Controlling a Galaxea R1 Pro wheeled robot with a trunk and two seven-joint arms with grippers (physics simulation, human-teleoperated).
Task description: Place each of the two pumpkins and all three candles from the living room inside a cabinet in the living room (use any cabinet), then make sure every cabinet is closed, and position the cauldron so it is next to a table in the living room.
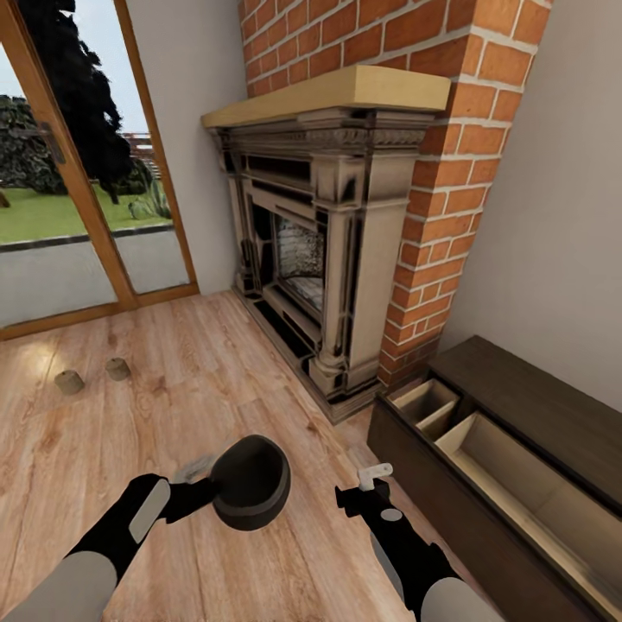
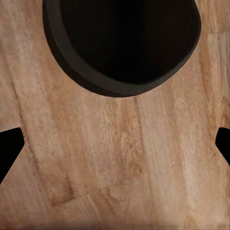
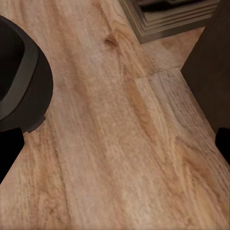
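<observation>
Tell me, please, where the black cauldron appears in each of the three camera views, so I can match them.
Head view: the cauldron sits low and centre, on the wood floor between the two arms.
Left wrist view: its rim and dark mouth run across one edge of the picture.
Right wrist view: part of its side shows at one edge.
Shared landmark: the wood floor under the cauldron.

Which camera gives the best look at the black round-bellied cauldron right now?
The head view: the black round-bellied cauldron shows whole there, with its wide mouth, on the wooden floor between the two arms. The left wrist view catches its rim and dark inside, cut off at the frame edge. The right wrist view shows one side.
</observation>
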